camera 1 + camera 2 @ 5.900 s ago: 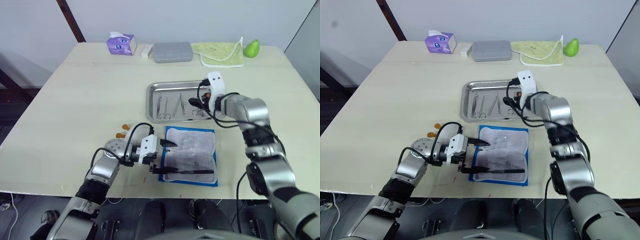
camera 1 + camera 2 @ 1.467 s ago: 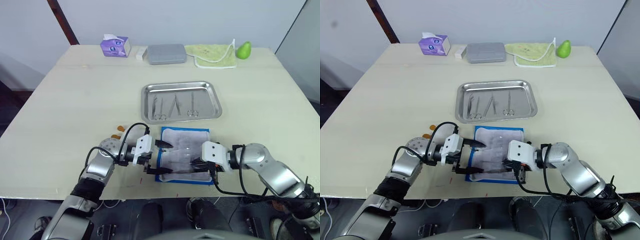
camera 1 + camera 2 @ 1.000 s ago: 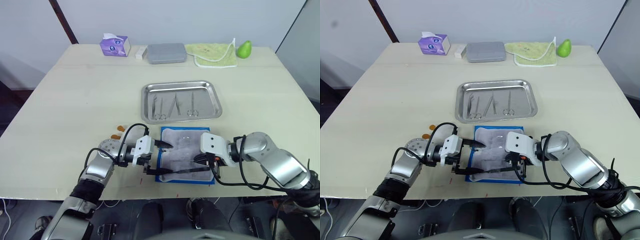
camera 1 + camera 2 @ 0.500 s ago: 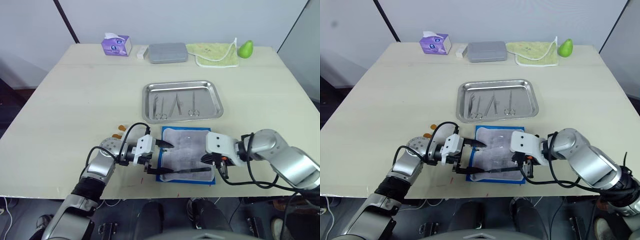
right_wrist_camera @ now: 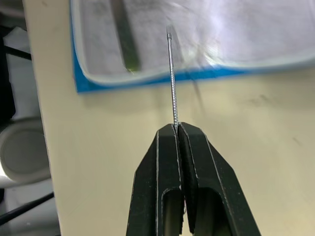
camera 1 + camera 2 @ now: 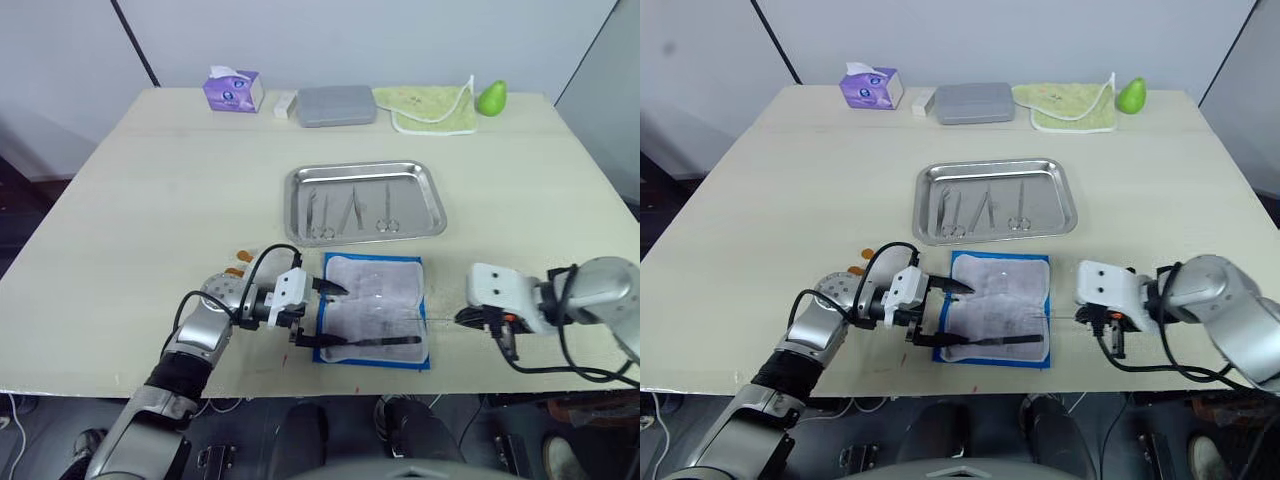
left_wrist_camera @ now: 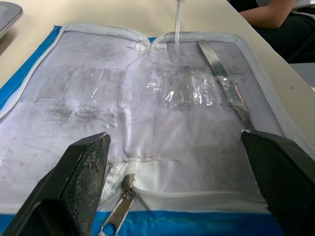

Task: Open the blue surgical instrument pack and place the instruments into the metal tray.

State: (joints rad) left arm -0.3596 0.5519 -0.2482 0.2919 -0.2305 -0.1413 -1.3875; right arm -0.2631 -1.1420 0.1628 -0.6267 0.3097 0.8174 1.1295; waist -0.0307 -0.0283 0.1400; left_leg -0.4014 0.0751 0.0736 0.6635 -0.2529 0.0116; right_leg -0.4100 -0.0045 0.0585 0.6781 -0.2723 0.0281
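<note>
The blue surgical instrument pack (image 6: 375,300) lies unfolded near the table's front edge, whitish lining up. One dark steel instrument (image 7: 225,82) still rests on the lining along its near side. My left gripper (image 6: 335,317) stands open at the pack's left edge, its fingers (image 7: 78,182) spread wide over the lining. My right gripper (image 6: 466,319) is to the right of the pack, shut on a thin steel instrument (image 5: 171,78) whose tip reaches back to the pack's right edge. The metal tray (image 6: 300,178) sits behind the pack with four instruments (image 6: 352,208) lying in it.
Along the far edge stand a purple tissue box (image 6: 231,90), a grey hard case (image 6: 336,105), a green cloth (image 6: 432,108) and a green pear (image 6: 491,97). A small white orange-footed toy (image 6: 237,271) lies by my left wrist. The table's front edge is close.
My right gripper has drawn away to the right, off the pack, taking the thin instrument with it. The left gripper has stayed open at the pack's left edge.
</note>
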